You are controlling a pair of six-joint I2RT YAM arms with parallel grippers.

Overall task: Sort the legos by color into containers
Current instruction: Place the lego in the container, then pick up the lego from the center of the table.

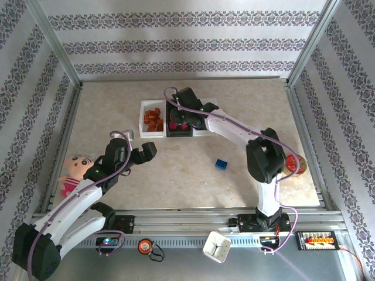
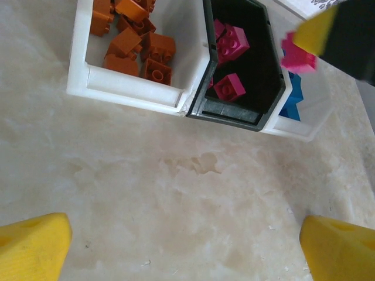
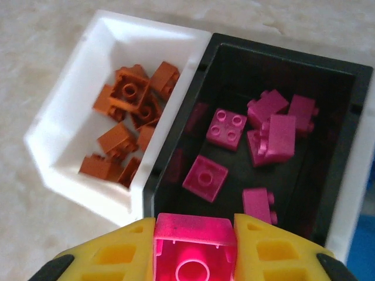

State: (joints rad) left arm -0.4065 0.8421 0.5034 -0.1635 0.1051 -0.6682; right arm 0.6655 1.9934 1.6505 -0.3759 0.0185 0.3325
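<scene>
The right gripper is pinching one pink brick between its yellow pads, hanging over the black bin, where other pink bricks lie. Just beside that, the white bin holds the orange bricks, and the far white bin has blue bricks in it. The left gripper hovers spread wide and empty over bare table in front of the bins. By my reckoning the sorting is nearly finished: this pink one needs dropping, and a lone blue brick sits out on the table. That surface is pale marbled beige, fenced by a metal frame and patterned striped walls
</scene>
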